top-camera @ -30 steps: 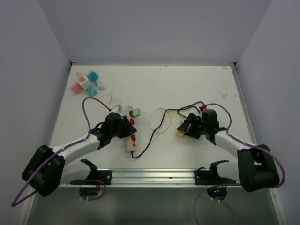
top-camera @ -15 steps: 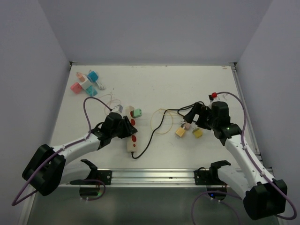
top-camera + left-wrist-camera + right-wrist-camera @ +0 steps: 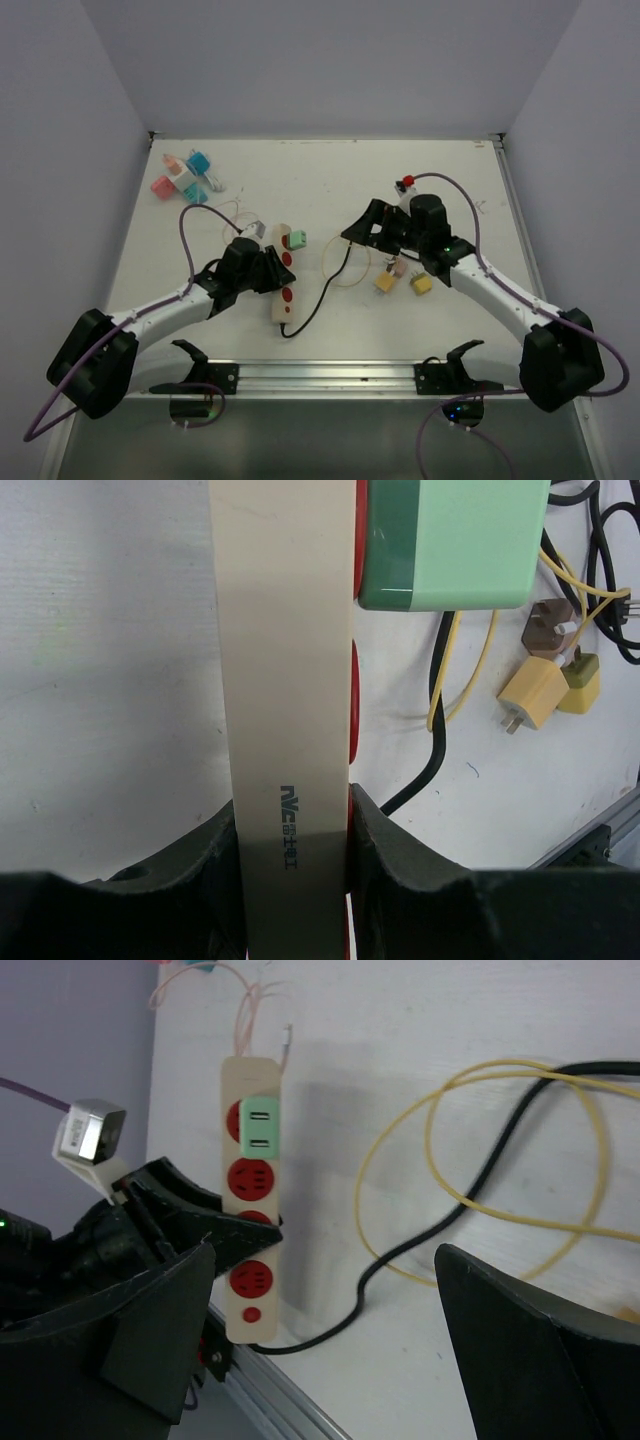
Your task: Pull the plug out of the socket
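Observation:
A cream power strip (image 3: pixel 283 285) with red sockets lies left of centre. A mint green plug (image 3: pixel 296 240) sits in its far socket. My left gripper (image 3: pixel 272 272) is shut on the strip's sides near its middle; in the left wrist view the fingers (image 3: pixel 395 860) clamp the strip (image 3: pixel 285 680), with the green plug (image 3: pixel 450 540) ahead. My right gripper (image 3: pixel 362 228) is open and empty, held above the table right of the plug. In the right wrist view the gripper (image 3: pixel 322 1260) looks onto the strip (image 3: pixel 250 1290) and the plug (image 3: pixel 258 1125).
The strip's black cable (image 3: pixel 325 290) and a thin yellow wire (image 3: pixel 345 265) loop between the arms. Two yellow adapters (image 3: pixel 386 282) (image 3: pixel 421 284) and a brown one (image 3: pixel 396 267) lie under the right arm. Several coloured plugs (image 3: pixel 182 175) lie at the back left.
My right gripper left the yellow adapters on the table, rose, and swung left toward the green plug. The left gripper and the strip have not moved.

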